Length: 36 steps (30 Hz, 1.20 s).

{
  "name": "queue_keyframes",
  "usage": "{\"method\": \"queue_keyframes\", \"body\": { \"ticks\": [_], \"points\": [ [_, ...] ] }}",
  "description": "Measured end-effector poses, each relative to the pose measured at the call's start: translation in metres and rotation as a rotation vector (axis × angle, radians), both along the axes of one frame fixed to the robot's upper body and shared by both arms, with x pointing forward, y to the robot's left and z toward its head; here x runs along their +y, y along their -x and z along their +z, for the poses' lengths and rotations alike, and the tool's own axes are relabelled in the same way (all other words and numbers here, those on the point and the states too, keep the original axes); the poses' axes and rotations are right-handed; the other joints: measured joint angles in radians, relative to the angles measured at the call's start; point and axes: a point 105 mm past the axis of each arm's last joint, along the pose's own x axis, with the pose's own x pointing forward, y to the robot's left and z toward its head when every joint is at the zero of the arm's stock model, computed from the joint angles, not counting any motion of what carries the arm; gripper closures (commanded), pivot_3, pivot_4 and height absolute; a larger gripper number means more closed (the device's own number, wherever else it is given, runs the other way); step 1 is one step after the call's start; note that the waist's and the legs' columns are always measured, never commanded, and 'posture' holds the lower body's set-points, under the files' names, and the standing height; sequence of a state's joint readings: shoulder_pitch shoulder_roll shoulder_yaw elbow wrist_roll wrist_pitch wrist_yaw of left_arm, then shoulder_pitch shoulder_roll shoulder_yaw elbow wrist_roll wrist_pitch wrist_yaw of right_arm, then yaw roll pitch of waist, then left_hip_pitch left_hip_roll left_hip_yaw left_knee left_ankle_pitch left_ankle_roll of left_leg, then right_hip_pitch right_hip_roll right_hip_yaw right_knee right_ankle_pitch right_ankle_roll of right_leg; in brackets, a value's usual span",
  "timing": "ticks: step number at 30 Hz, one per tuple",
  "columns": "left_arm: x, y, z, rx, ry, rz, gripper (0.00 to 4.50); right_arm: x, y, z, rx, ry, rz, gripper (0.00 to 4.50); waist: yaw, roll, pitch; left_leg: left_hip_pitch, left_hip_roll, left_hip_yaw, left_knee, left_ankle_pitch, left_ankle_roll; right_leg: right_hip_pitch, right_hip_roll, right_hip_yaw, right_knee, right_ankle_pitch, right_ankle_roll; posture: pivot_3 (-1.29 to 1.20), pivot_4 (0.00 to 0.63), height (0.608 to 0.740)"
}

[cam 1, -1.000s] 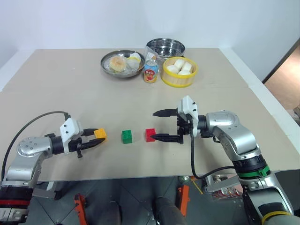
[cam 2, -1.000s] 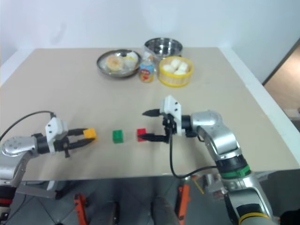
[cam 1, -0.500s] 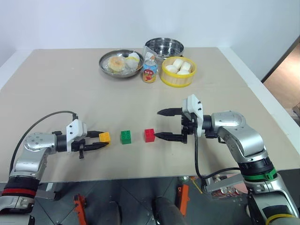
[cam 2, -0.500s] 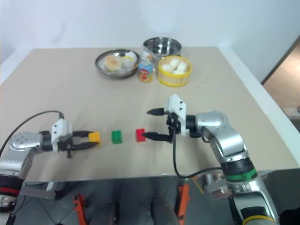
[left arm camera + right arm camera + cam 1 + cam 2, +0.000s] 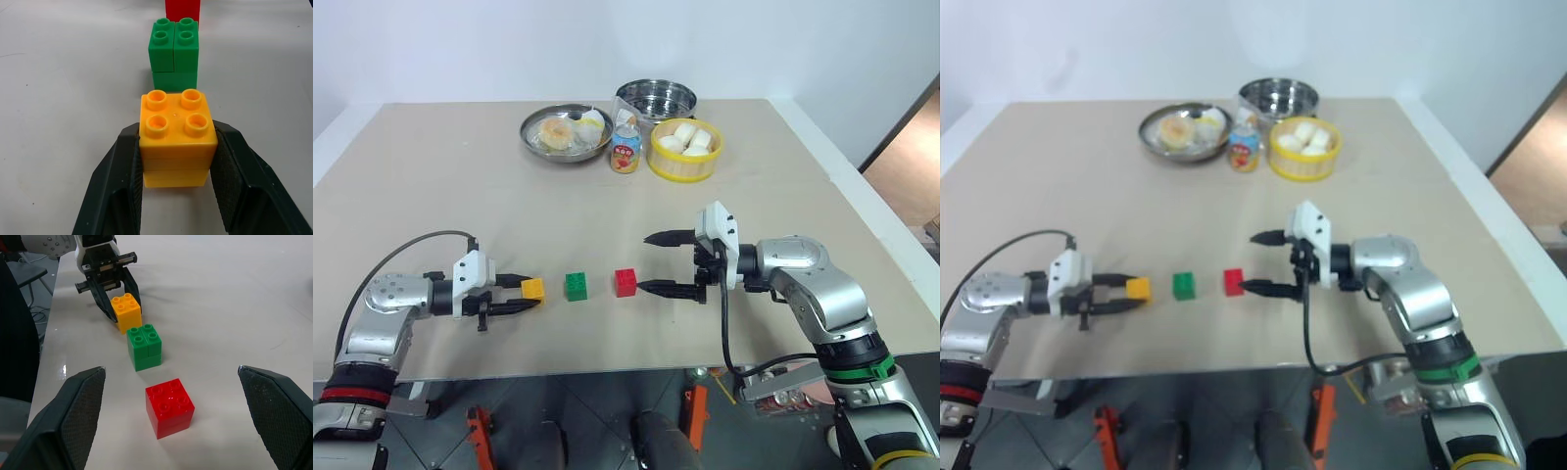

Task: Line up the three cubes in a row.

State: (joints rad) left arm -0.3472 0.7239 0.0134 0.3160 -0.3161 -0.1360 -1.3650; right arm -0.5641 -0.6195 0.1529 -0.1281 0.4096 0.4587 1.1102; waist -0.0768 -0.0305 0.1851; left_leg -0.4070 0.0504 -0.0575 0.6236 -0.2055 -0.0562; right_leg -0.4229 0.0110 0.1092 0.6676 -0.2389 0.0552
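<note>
Cubes sit in a line on the desk (image 5: 607, 215): the red cube (image 5: 626, 282), the green cube (image 5: 577, 286) just to its left, and the orange-yellow cube (image 5: 532, 288) just left of the green one. Taking the green cube as the landmark, the other two flank it on opposite sides with small gaps, and the left wrist view shows all three roughly on one axis running away from the left gripper (image 5: 178, 147). That gripper is pinching the orange-yellow cube, one black finger on each flank, and the cube appears to rest on the desk. The right gripper (image 5: 658, 262) is spread wide just right of the red cube, touching nothing, one fingertip close to the cube's right face. I judge the row nearly done; what remains turns on the orange-yellow cube lying directly ahead of the left gripper, which needs only to let go and back away along that same axis without dragging it askew.
</note>
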Motion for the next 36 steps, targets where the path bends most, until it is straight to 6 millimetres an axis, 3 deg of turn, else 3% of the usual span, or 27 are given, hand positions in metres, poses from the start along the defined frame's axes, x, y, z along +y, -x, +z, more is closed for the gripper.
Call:
{"method": "queue_keyframes", "body": {
  "ticks": [24, 25, 31, 36],
  "points": [
    [0.010, 0.004, 0.002, -0.015, -0.051, -0.008, 3.18, -0.001, 0.001, 0.000, -0.008, 0.007, 0.005, 0.00, -0.003, 0.000, 0.000, 0.000, 0.001, 0.000, 0.000, 0.000, 0.000, 0.000, 0.001, 0.000, 0.001, 0.000, 0.000, 0.00, 0.150, 0.738],
    [0.010, 0.004, 0.002, -0.022, -0.056, -0.012, 2.13, -0.001, 0.001, 0.000, -0.008, 0.007, 0.004, 0.00, -0.003, 0.000, 0.000, 0.000, 0.001, 0.000, 0.000, 0.000, 0.000, 0.000, 0.001, 0.000, 0.001, 0.000, 0.000, 0.00, 0.150, 0.738],
    [0.012, 0.007, -0.008, 0.020, -0.085, -0.020, 0.09, -0.002, 0.001, 0.000, -0.008, 0.007, 0.004, 0.00, -0.001, 0.000, 0.000, 0.000, 0.001, 0.000, 0.000, 0.000, 0.000, 0.000, 0.001, 0.000, 0.001, 0.000, 0.000, 0.00, 0.150, 0.738],
    [0.017, 0.008, -0.005, 0.041, -0.102, -0.014, 0.04, -0.002, 0.001, -0.001, -0.005, 0.006, 0.003, 0.00, -0.001, 0.000, 0.000, 0.000, 0.001, 0.000, 0.000, 0.000, 0.000, 0.000, 0.001, 0.000, 0.001, 0.000, 0.000, 0.00, 0.150, 0.738]
  ]
}}
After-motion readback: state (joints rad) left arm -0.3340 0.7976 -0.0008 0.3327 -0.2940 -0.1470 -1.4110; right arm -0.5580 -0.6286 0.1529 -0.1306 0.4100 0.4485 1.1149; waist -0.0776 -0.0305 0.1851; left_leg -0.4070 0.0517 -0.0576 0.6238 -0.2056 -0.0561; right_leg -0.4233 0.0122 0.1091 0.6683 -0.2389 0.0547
